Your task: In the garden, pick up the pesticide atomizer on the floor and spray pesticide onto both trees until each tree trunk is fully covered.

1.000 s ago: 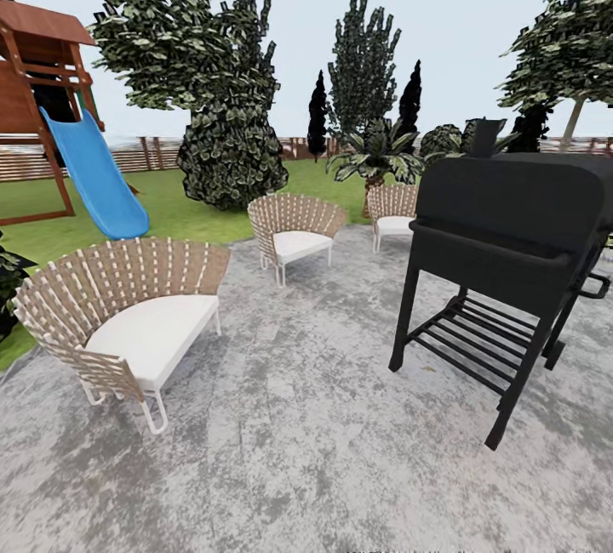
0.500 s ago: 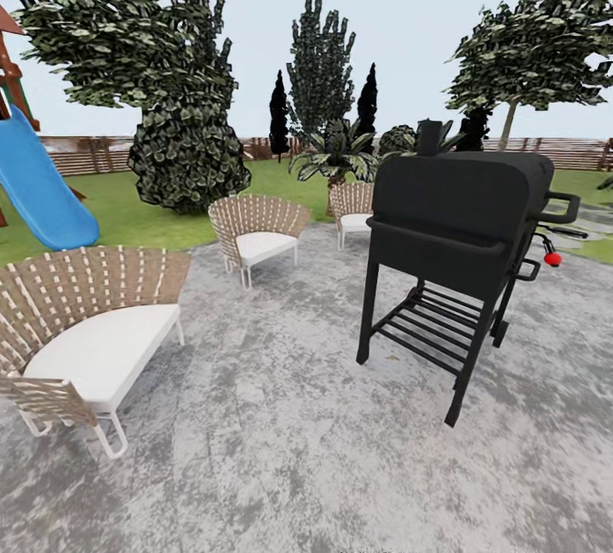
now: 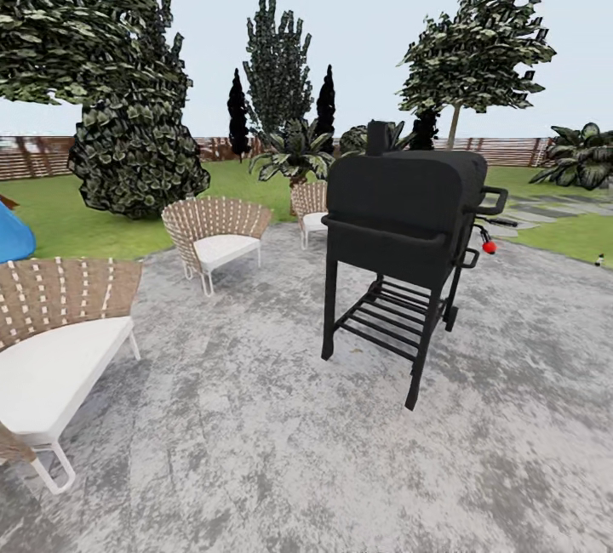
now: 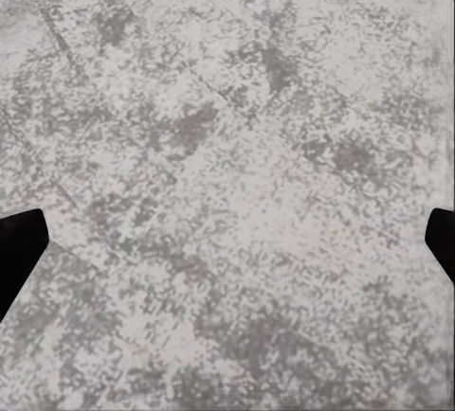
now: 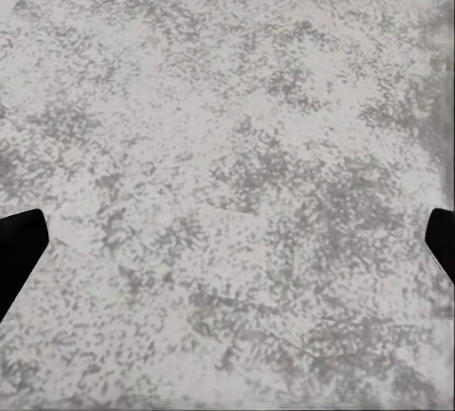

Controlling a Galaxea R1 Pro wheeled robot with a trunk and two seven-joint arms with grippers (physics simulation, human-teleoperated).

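Garden [image 3: 255,183] lawn lies beyond patio [image 3: 281,417] and grill [image 3: 400,221].

patio [image 3: 281,451]: mottled grey stone | grill [image 3: 400,196]: black, red knob | chairs [image 3: 217,230]: tan-and-white woven backs, white cushions | lawn [image 3: 77,225]: green | fence [image 3: 34,157]: brown slats | far-left blue patch [image 3: 13,238]: possibly a slide
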